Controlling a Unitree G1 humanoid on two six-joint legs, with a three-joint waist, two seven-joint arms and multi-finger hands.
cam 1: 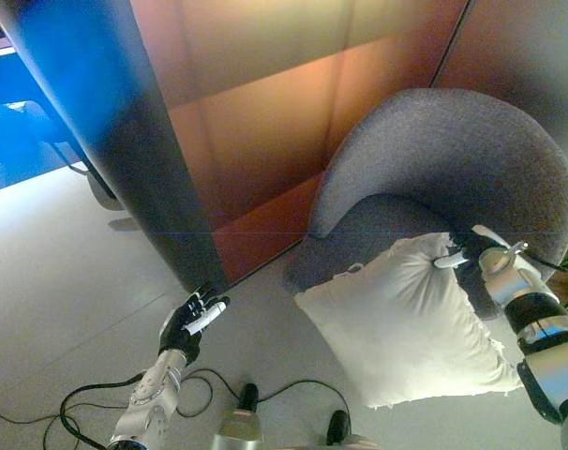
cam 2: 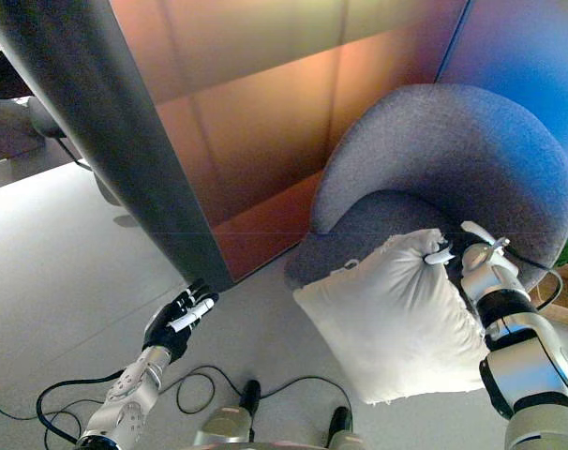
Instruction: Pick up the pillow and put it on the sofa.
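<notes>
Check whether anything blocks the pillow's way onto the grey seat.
Nothing visible does. The right hand grips the white pillow at its upper corner, and the pillow already hangs against the front edge of the grey sofa. The seat behind it looks bare. The left hand hangs open near the floor, away from the path.

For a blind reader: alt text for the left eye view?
The right hand grips a white pillow by its top edge, in front of a grey sofa chair. The left hand hangs open over the floor.
</notes>
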